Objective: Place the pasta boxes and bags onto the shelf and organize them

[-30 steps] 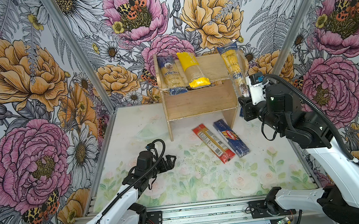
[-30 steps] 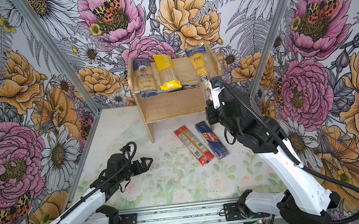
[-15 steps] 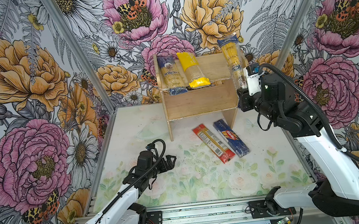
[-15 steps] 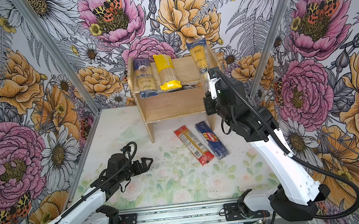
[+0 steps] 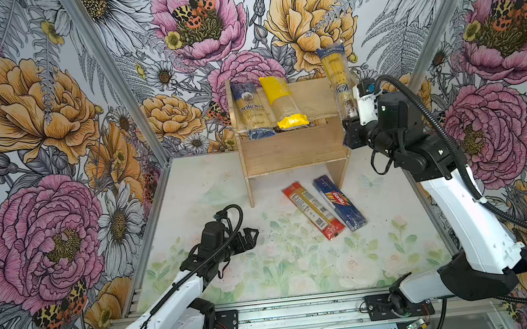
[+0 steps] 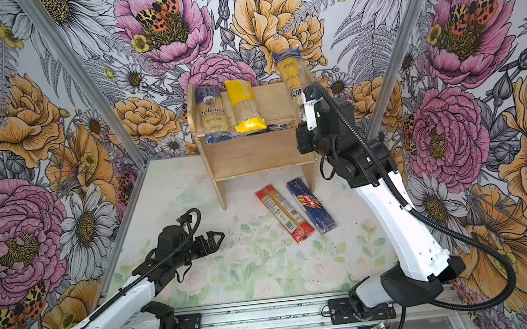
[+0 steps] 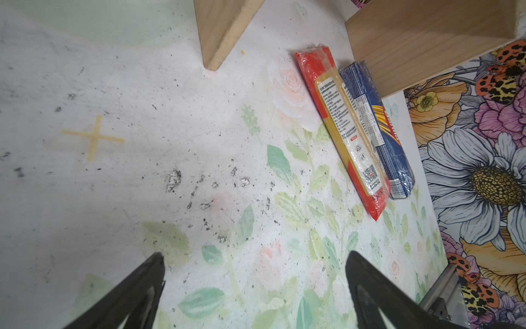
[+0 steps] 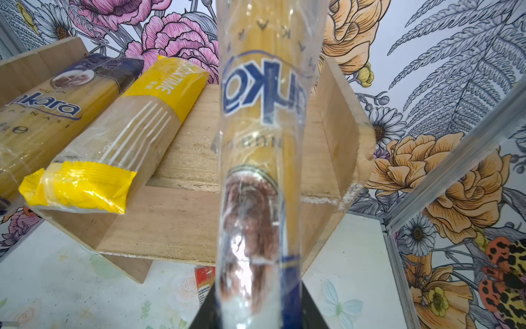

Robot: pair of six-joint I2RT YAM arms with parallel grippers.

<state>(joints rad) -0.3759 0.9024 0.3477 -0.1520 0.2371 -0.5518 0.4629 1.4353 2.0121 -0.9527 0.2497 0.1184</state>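
Note:
The wooden shelf [image 5: 290,151] [image 6: 254,154] stands at the back. Its top tier carries the blue-ended "ankara" bag [image 5: 252,110] [image 8: 42,114] and, beside it, the yellow-ended bag [image 5: 282,104] [image 8: 122,142]. My right gripper [image 5: 348,121] [image 8: 250,310] is shut on the near end of the slimmer blue-ended bag [image 5: 336,76] [image 6: 291,73] [image 8: 262,142]. That bag points up and away, above the shelf's right end. On the floor in front lie the red-ended pack [image 5: 312,210] [image 7: 341,128] and the dark blue Barilla pack [image 5: 340,202] [image 7: 378,128], side by side. My left gripper [image 5: 252,235] [image 7: 255,256] is open and empty, low over the mat.
Flowered walls close in the back and both sides, with aluminium posts [image 5: 115,77] in the back corners. A metal rail [image 5: 303,313] carrying both arm bases runs along the front edge. The shelf's right side panel [image 8: 338,128] stands just right of the held bag.
The right gripper has lifted the slim blue-ended bag higher and slightly left, over the shelf's right end. The left arm has stayed still.

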